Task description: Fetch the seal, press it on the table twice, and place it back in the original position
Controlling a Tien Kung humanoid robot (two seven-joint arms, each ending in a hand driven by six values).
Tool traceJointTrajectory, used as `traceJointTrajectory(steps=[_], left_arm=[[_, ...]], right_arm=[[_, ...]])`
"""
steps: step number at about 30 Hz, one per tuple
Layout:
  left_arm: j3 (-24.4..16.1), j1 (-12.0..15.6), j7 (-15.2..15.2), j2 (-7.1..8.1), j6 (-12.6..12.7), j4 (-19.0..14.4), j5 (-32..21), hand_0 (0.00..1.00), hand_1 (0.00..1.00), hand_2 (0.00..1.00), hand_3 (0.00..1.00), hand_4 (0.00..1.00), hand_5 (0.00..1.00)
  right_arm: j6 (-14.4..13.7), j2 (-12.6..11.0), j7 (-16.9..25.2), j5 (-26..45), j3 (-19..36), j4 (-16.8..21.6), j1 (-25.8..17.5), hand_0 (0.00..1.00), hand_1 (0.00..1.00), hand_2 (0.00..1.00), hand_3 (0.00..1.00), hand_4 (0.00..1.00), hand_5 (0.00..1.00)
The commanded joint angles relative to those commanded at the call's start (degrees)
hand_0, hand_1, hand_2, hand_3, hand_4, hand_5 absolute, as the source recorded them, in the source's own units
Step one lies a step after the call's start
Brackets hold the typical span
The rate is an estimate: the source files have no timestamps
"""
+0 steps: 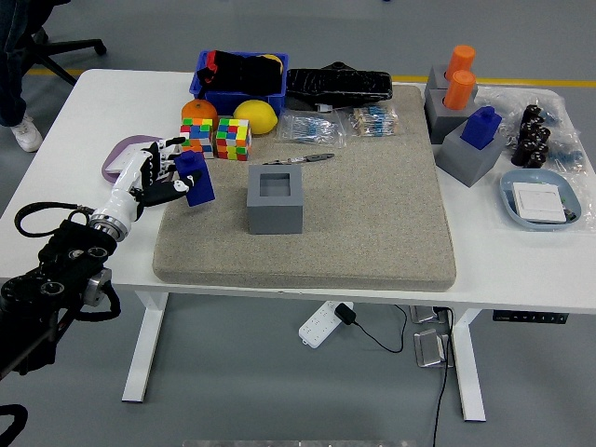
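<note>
One white counter (56, 168) carries a big tan mat (372, 214). On the mat sits a gray holder (276, 198) with an empty square hole. Over the mat's left edge, the left hand (154, 179) has its fingers closed around the blue seal (194, 177), left of the holder

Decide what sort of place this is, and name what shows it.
Probably a robot test lab or workshop hall: a bare grey floor with a yellow line, a height-adjustable white table crowded with practice props, and the left hand holding a blue seal over a grey mat.
</note>
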Motion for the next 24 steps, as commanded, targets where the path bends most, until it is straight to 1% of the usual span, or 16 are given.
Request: traceJointTrajectory(steps=[4, 8, 15, 19, 24], left_arm=[[-0.04, 0.56, -0.03, -0.29, 0.09, 0.11, 0.02, 0.791, 0.551, 0.459, 0.810, 0.537, 0.002], [0.25, 0.71, -0.04, -0.66, -0.06, 1.14, 0.27, 0.791, 0.551, 0.459, 0.810, 0.537, 0.002], [1.86, 2.01, 0.18, -1.28, -0.01, 1.57, -0.11, 0.793, 0.555, 0.460, 0.809, 0.537, 0.002], [2.28, 2.25, 0.28, -1.43, -0.04, 1.64, -0.01, 0.793, 0.555, 0.460, 0.809, 0.537, 0.002], [2.41, 2.18, 0.27, -1.25, -0.12, 1.35, -0.16, 0.795, 0.555, 0.460, 0.810, 0.541, 0.002]], right_arm=[[0.00, -0.10, 0.03, 0.03, -0.24, 0.04, 0.03, 0.788, 0.704, 0.712, 0.705, 0.875, 0.616], [0.01, -0.23, 0.04, 0.03, -0.62, 0.03, 0.11, 0.788, 0.704, 0.712, 0.705, 0.875, 0.616], [0.00, -0.57, 0.15, 0.06, -0.94, 0.08, 0.14, 0.790, 0.705, 0.712, 0.705, 0.876, 0.615], [-0.02, -0.61, 0.18, 0.10, -1.10, 0.06, 0.12, 0.790, 0.705, 0.712, 0.705, 0.876, 0.615], [-0.01, -0.59, 0.19, 0.22, -1.15, 0.11, 0.11, 0.791, 0.705, 0.713, 0.705, 0.876, 0.614]])
